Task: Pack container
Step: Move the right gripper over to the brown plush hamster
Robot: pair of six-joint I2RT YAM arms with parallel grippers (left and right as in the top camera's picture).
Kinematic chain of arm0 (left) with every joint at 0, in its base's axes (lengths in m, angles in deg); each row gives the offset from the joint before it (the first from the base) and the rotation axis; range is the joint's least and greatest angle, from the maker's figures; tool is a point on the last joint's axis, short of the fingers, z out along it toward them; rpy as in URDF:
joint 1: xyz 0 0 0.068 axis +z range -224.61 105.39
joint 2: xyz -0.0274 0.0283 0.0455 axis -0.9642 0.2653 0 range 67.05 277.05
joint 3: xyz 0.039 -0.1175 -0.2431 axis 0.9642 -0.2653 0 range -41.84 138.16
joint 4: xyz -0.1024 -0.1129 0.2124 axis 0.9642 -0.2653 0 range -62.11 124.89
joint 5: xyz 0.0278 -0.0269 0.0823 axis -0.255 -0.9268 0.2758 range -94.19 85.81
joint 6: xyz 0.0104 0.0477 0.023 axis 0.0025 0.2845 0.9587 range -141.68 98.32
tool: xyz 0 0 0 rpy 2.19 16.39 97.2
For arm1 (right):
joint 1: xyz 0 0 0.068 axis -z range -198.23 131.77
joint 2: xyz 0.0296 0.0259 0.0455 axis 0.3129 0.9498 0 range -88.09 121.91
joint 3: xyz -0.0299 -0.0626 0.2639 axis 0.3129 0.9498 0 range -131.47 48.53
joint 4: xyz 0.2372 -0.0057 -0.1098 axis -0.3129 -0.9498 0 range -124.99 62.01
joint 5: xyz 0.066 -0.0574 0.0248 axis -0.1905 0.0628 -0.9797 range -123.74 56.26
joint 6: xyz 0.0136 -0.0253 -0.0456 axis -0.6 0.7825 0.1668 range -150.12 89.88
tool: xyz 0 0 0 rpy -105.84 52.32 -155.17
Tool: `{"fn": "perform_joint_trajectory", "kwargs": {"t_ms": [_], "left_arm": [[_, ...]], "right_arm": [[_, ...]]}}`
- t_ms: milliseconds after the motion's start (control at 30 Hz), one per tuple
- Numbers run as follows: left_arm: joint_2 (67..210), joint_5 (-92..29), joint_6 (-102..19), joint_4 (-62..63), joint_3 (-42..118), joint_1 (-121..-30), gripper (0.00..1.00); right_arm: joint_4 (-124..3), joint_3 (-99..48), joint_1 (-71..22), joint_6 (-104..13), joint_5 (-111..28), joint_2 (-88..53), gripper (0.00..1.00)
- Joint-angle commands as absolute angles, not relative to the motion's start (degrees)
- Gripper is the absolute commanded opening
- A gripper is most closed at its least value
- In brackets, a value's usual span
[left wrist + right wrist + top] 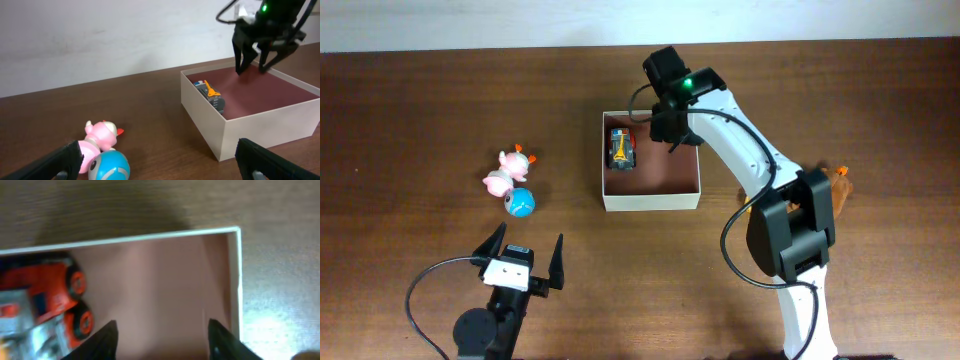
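The container [651, 201] is a square shallow box, cream outside and pinkish-brown inside, at the table's middle. It also shows in the left wrist view [260, 122] and the right wrist view [238, 270]. A toy car [621, 148] lies inside along its left wall, also seen in the wrist views [212, 95] [45, 297]. My right gripper [667, 128] is open and empty above the box's far part [162, 337]. My left gripper [525, 258] is open and empty near the front edge [157, 162]. A pink toy [504, 170] and a blue ball toy [520, 202] lie left of the box.
A brown-orange toy [841, 186] lies right of my right arm. The pink toy [97, 140] and blue ball [109, 166] sit just ahead of my left gripper's left finger. A pale wall runs behind the table.
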State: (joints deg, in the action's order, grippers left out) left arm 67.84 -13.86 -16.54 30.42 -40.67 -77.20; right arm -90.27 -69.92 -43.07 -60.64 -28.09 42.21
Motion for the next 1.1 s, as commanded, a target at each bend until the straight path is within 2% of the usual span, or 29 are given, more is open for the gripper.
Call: {"fn": "perform_joint_trajectory", "kwargs": {"t_ms": [0,233,400,467,567,633,867,1067], "left_arm": [[67.39,-14.32,-15.79,30.46,-40.95,-76.9,1.0],[67.39,-14.3,-15.79,30.46,-40.95,-76.9,1.0],[67.39,-14.3,-15.79,30.46,-40.95,-76.9,1.0],[67.39,-14.32,-15.79,30.46,-40.95,-76.9,1.0],[67.39,-14.3,-15.79,30.46,-40.95,-76.9,0.99],[67.39,-14.3,-15.79,30.46,-40.95,-76.9,1.0],[67.39,-14.3,-15.79,30.46,-40.95,-76.9,1.0],[67.39,-14.3,-15.79,30.46,-40.95,-76.9,0.99]], "right_arm": [[-94.79,-77.2,-43.01,-55.9,-31.72,39.83,0.56],[-112.47,-93.66,-38.81,-56.08,-27.5,38.58,0.64],[-125.0,-105.4,-31.55,-55.77,-27.37,38.56,0.65],[-125.35,-106.82,-28.52,-51.12,-30.65,37.21,0.65],[-125.33,-106.07,-25.13,-50.7,-31.81,33.97,0.65],[-125.35,-103.95,-22.31,-49.78,-31.22,29.97,0.66],[-125.33,-82.69,-12.15,-50.15,-27.7,18.08,0.66],[-115.43,-60.87,-4.63,-50.04,-29.29,16.51,0.66]]}}
